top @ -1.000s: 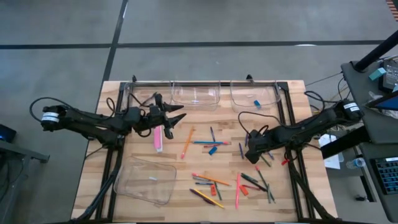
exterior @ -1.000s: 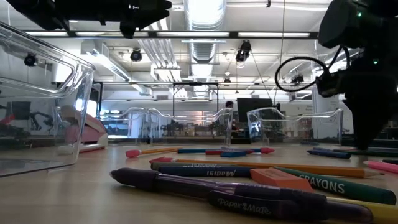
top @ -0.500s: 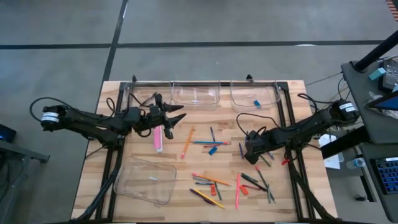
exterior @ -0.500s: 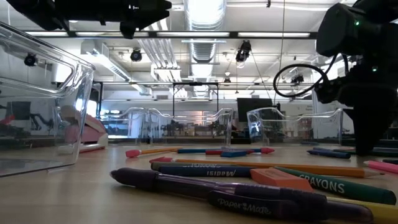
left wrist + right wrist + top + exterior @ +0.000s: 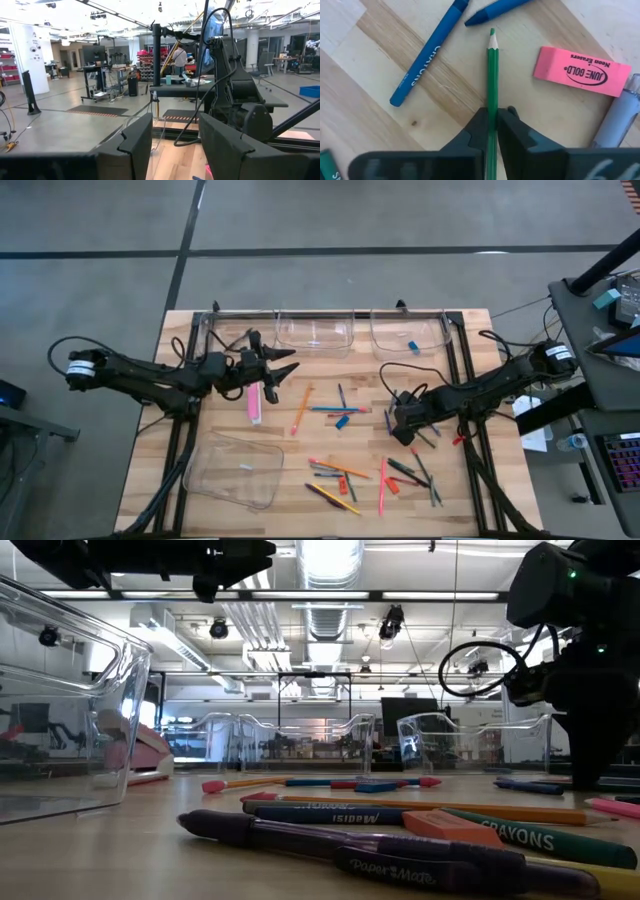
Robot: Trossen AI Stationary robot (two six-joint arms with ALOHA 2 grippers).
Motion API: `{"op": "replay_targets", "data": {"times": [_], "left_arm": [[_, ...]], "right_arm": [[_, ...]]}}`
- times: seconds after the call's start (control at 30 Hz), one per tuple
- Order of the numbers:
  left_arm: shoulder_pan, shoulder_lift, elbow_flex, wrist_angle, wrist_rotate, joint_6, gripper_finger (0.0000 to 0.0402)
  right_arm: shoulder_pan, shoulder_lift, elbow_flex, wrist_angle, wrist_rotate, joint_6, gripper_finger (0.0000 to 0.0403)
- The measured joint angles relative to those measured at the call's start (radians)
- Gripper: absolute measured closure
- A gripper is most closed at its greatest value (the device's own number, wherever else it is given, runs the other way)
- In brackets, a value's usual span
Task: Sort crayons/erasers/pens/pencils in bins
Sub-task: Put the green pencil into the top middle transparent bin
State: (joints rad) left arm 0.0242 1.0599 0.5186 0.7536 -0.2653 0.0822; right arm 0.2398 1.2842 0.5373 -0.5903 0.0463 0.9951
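1. A green pencil [image 5: 492, 75] is pinched between the two dark fingers [image 5: 476, 131] of the right claw [image 5: 398, 423]; it lies flat on the wooden surface [image 5: 365, 105], its sharpened tip pointing away from the claw.
2. Just beside the pencil, a blue crayon [image 5: 427, 52] is seen on one side and a pink eraser [image 5: 582, 71] on the other, with a second blue crayon [image 5: 495, 10] near the tip and a grey pen [image 5: 620, 117] next to the eraser.
3. In the high view, the right claw is placed low over the surface, right of the middle, among scattered sticks.
4. Three clear bins [image 5: 315, 332] are lined along the far edge, and a fourth bin [image 5: 235, 470] is set near the front left corner.
5. The left claw [image 5: 283, 367] is held above the surface near the far left bin, its fingers [image 5: 132, 140] parted and nothing gripped between them.
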Motion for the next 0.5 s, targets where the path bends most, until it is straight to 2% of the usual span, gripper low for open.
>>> {"op": "replay_targets", "data": {"times": [0.3,0.5], "left_arm": [[0.000,0.000,-0.001,0.001,0.000,0.000,0.0254],[0.000,0.000,-0.002,0.000,0.000,0.000,0.0254]], "right_arm": [[0.002,-0.071,0.036,-0.017,-0.052,-0.015,0.0388],[0.007,-0.141,0.067,-0.011,-0.025,-0.035,0.0389]]}}
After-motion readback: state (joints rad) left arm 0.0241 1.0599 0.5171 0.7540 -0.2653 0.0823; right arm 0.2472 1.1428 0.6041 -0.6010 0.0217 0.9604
